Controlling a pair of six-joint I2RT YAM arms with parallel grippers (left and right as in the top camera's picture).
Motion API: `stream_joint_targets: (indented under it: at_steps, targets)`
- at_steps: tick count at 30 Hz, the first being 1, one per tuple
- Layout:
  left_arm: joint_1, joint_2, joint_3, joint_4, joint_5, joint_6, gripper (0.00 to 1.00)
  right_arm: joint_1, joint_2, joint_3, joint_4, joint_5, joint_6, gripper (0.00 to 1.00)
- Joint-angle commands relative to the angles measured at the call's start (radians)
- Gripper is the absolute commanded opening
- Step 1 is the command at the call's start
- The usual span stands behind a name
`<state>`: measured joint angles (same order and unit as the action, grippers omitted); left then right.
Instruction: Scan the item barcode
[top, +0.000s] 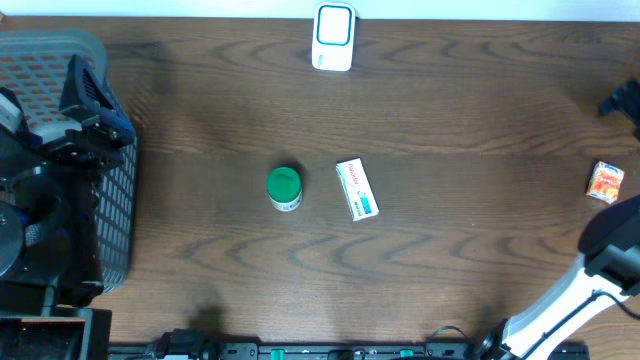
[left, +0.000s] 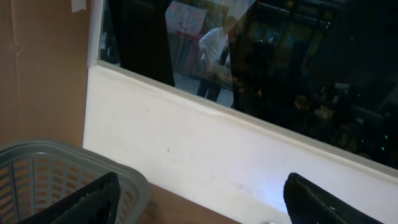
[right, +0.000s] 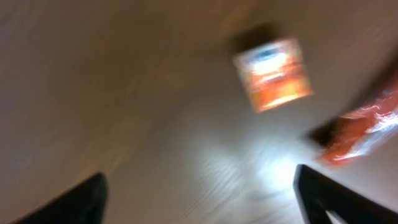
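- Lying flat on the wooden table (top: 450, 120) near its right edge, the small orange box (top: 605, 181) is clear of both grippers and touches nothing else.
- Right wrist view: the same orange box (right: 273, 73) appears blurred, ahead of the fingers and not between them. A red-orange shape (right: 367, 124) sits at the right edge of this view, too blurred to identify.
- Right gripper (right: 199, 205): the two dark fingers (right: 336, 202) stand wide apart at the lower corners of the view, with only bare table between them. Nothing is held.
- Left gripper (left: 202, 208): the fingers (left: 87, 202) are spread wide with nothing between them. The view faces a white ledge (left: 205, 149) and a dark window (left: 280, 56).
- Left arm (top: 60, 150): positioned over the grey basket (top: 115, 220) at the left end of the table. The basket rim also shows in the left wrist view, beside the left finger.
- Scanner (top: 333, 37): a white unit with a dark outline on its face, standing at the far edge of the table near the centre, well apart from the orange box.
- Green-lidded jar (top: 284, 187): upright near the table centre.
- White carton (top: 357, 189): lying flat just to the right of the jar, not touching it.
- Right arm (top: 590, 280): enters from the lower right corner.
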<state>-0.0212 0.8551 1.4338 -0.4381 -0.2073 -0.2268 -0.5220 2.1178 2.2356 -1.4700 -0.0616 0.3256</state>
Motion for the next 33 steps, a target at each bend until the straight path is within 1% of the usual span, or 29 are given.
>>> stream_joint_targets:
  at_steps: [1,2,3,4,5,6,8,12,18,21,25,33]
  targets:
    - [0.004,-0.003,-0.003,0.008,0.015,0.024,0.84,0.159,-0.074,0.031,-0.028,-0.215,-0.005,0.69]
    - [0.004,-0.003,-0.003,0.010,0.016,0.024,0.84,0.213,-0.077,0.031,-0.034,-0.233,-0.004,0.54]
    - [0.004,-0.003,-0.003,0.010,0.015,0.024,0.85,0.262,-0.077,0.030,-0.037,-0.237,0.003,0.35]
    - [0.004,-0.003,-0.003,0.012,0.015,0.024,0.85,0.335,-0.075,0.022,-0.032,-0.225,0.022,0.24]
    - [0.004,-0.003,-0.003,0.014,0.014,0.024,0.85,0.417,-0.070,0.006,-0.010,-0.190,0.047,0.07]
    - [0.004,-0.003,-0.003,0.016,0.013,0.024,0.84,0.467,-0.067,-0.010,0.011,-0.159,0.070,0.02]
    - [0.004,-0.004,-0.003,0.018,0.013,0.024,0.85,0.559,-0.058,-0.055,0.058,-0.097,0.127,0.01]
    - [0.004,-0.014,-0.003,0.023,0.013,0.024,0.85,0.703,-0.034,-0.185,0.162,-0.075,0.158,0.01]
    - [0.004,-0.049,-0.003,0.025,0.013,0.024,0.84,0.881,-0.018,-0.331,0.229,-0.062,0.182,0.01]
    - [0.004,-0.066,-0.003,0.025,0.013,0.024,0.84,0.953,-0.018,-0.379,0.223,0.000,0.183,0.01]
    - [0.004,-0.078,-0.003,0.025,0.013,0.024,0.85,1.003,-0.017,-0.470,0.199,0.151,0.243,0.01]
    - [0.004,-0.082,-0.003,0.025,0.013,0.024,0.84,1.000,-0.017,-0.697,0.254,0.153,0.273,0.01]
